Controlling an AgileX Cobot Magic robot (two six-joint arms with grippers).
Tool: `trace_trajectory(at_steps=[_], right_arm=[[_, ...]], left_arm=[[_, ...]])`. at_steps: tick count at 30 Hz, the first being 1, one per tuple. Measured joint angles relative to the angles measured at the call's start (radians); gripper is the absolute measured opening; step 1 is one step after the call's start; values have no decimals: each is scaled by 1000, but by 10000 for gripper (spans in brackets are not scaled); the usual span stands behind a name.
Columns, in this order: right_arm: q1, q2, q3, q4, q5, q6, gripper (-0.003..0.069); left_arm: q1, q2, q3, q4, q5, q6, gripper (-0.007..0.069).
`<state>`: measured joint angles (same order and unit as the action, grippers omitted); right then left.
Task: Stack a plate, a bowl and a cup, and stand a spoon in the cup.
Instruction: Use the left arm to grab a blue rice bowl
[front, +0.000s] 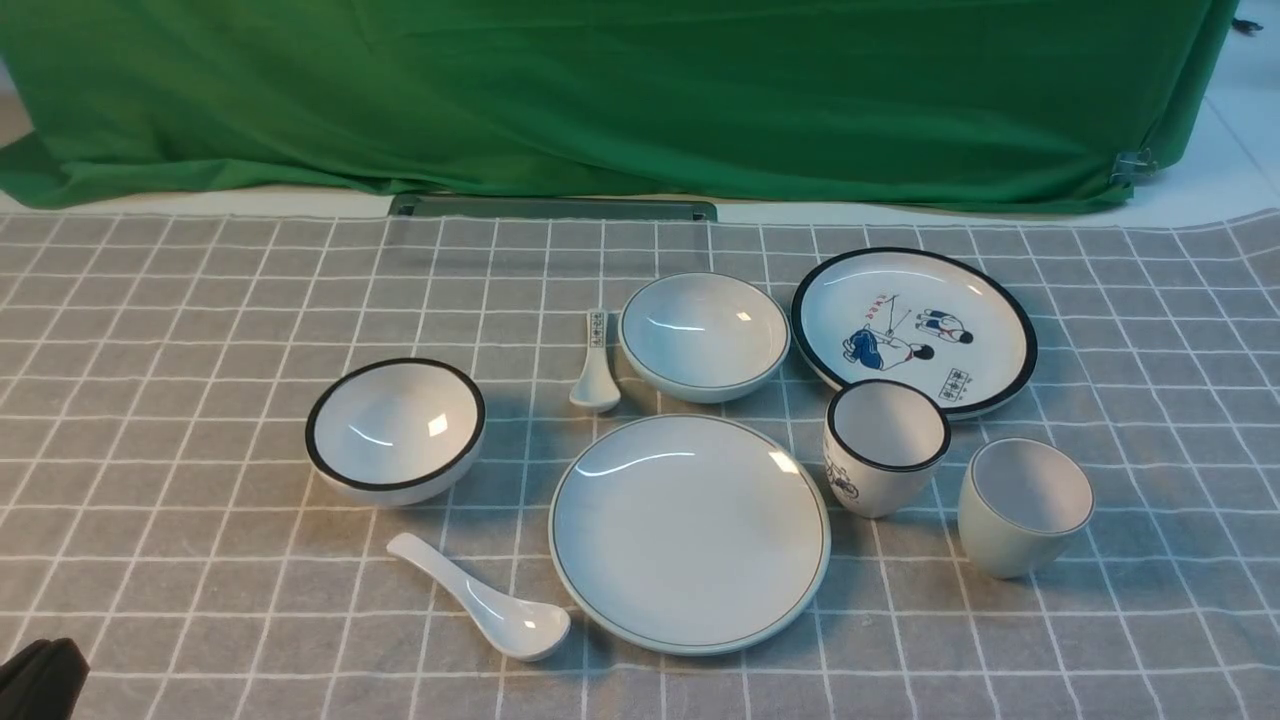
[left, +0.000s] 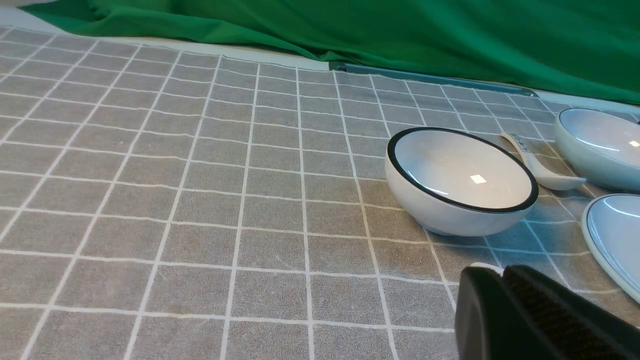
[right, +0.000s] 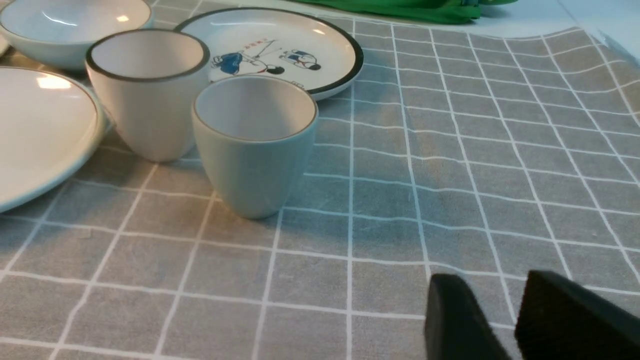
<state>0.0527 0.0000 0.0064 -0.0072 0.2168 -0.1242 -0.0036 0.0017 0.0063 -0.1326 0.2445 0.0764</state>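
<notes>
I see open cloth (front: 200, 560) on both flanks | left gripper (left: 502, 280) pressed closed, empty; spoon (front: 490, 600) ahead, rightward | right gripper (right: 492, 300) part-open, empty; cup (right: 254, 145) ahead, apart | plate (front: 690, 535) centre, bowl (front: 704, 335) behind it

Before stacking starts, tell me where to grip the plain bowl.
Probably the rim of the bowl, one finger inside, coming from above at its far edge: it sits upright and open, with the small spoon, cartoon plate and plain plate crowding its other sides.
</notes>
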Motion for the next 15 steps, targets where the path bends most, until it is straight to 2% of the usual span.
trace_trajectory(at_steps=[11, 15], right_arm=[[0, 0, 0, 0, 0, 0, 241], [0, 0, 0, 0, 0, 0, 241]], left_arm=[[0, 0, 0, -3, -20, 0, 17], [0, 0, 0, -127, -119, -76, 17]])
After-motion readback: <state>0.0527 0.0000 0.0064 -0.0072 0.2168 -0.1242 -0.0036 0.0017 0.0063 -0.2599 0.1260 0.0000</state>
